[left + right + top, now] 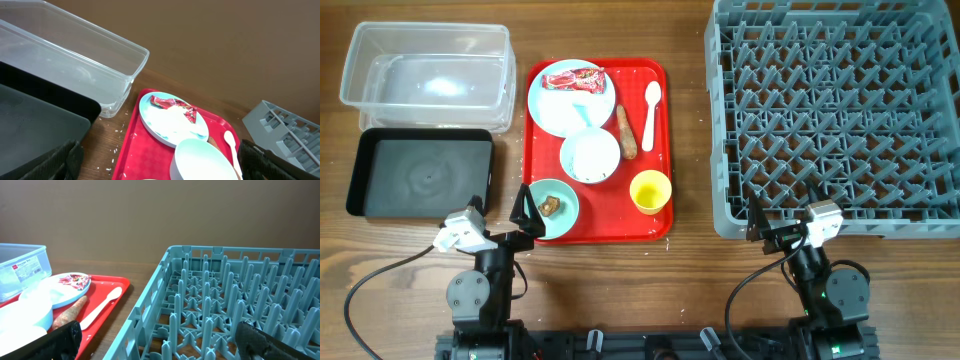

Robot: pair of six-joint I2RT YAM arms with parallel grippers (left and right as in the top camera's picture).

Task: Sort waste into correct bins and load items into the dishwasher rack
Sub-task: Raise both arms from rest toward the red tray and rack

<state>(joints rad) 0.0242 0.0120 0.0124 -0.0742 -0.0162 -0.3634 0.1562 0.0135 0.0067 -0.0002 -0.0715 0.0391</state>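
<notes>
On the red serving tray [542, 150] a pale-blue plate [548, 112] holds a red wrapper [573, 77] and white paper [568, 105]. A brown sausage stick [626, 132] and white spoon [651, 110] lie to its right. One bowl [590, 156] looks white inside. Another bowl [560, 215] holds a brown lump [550, 205]. A yellow cup [650, 191] stands at the front right. The clear tub [428, 75] and black tray [420, 172] sit on the left, the grey rack [835, 110] on the right. My left gripper [527, 212] and right gripper [785, 215] are open and empty.
Loose white rice grains [119, 149] lie on the wood between the black tray [35, 125] and the red tray's left edge [127, 145]. My right gripper [162, 345] hovers at the rack's front-left corner [145, 325]. Both arm bases stand at the table's front edge.
</notes>
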